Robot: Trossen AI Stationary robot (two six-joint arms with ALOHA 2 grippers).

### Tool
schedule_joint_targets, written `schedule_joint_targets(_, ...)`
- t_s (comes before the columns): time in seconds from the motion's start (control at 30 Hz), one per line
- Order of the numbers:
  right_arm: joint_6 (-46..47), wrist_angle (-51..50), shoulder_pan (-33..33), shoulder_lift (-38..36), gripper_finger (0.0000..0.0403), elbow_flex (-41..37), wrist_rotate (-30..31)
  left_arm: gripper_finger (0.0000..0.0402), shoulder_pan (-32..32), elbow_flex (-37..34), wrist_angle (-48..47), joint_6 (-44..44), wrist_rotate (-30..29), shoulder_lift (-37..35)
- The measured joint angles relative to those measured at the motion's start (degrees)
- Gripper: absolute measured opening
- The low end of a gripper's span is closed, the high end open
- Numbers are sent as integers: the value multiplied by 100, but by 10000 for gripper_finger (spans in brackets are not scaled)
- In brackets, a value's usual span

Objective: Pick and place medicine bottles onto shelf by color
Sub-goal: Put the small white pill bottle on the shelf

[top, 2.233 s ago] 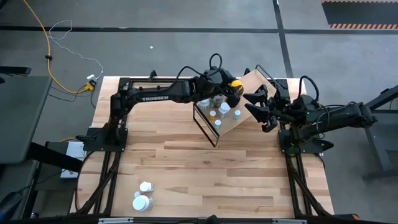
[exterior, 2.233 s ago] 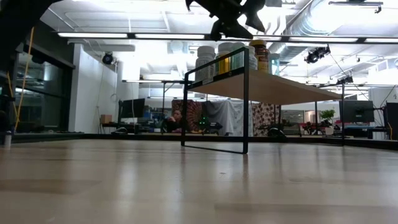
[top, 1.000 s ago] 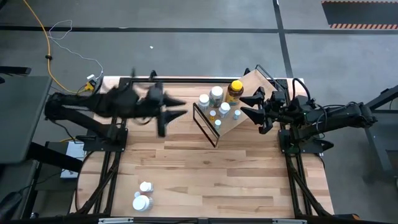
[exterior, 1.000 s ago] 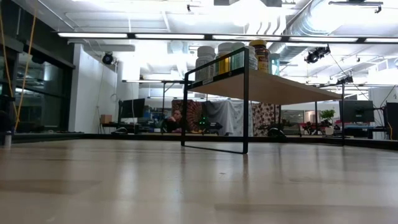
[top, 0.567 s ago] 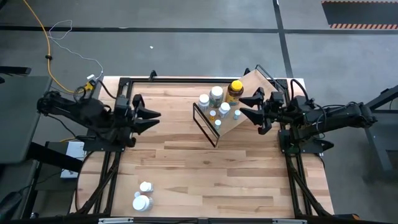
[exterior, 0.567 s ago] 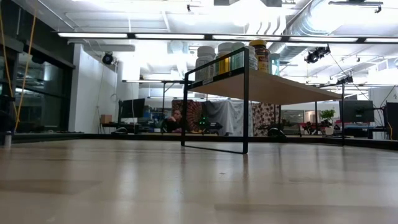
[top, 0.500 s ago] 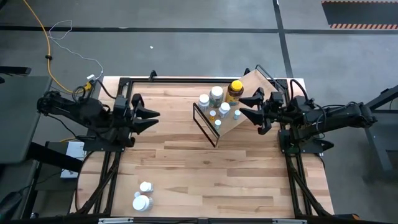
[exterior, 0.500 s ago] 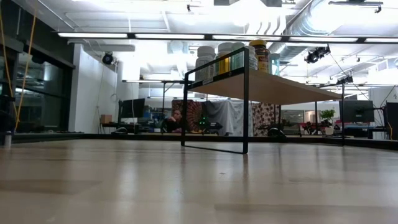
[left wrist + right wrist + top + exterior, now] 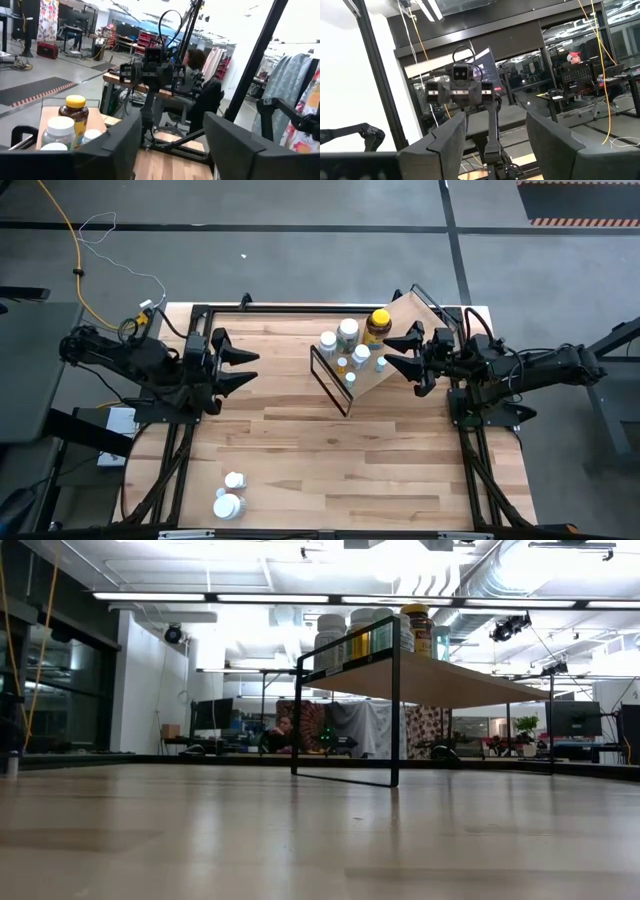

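**Two loose bottles at the near-left corner — left arm is the nearer one**

Table (image 9: 330,450): butcher-block top, the arms at its left and right edges.

Shelf (image 9: 395,340): stands toward the far-right corner, set at an angle to the table edges. It carries the amber bottle (image 9: 378,322) and several white ones.

Left gripper (image 9: 240,367): near the left edge, fingers spread wide, empty. Right gripper (image 9: 400,355): just beside the shelf, also wide and empty.

Remaining white bottles (image 9: 230,495): two, upright, side by side at the near-left corner. You reach them nearest with the left arm; they lie toward the near edge from its gripper, well apart.
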Motion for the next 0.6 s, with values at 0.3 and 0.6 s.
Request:
schedule_joint_targets(0.3, 0, -42, 0, 0, 199, 0, 0, 302, 2, 123, 76, 1, 1, 89)
schedule_joint_targets(0.6, 1, -74, 0, 0, 199, 0, 0, 314, -49, 125, -686, -381, 128, 125)
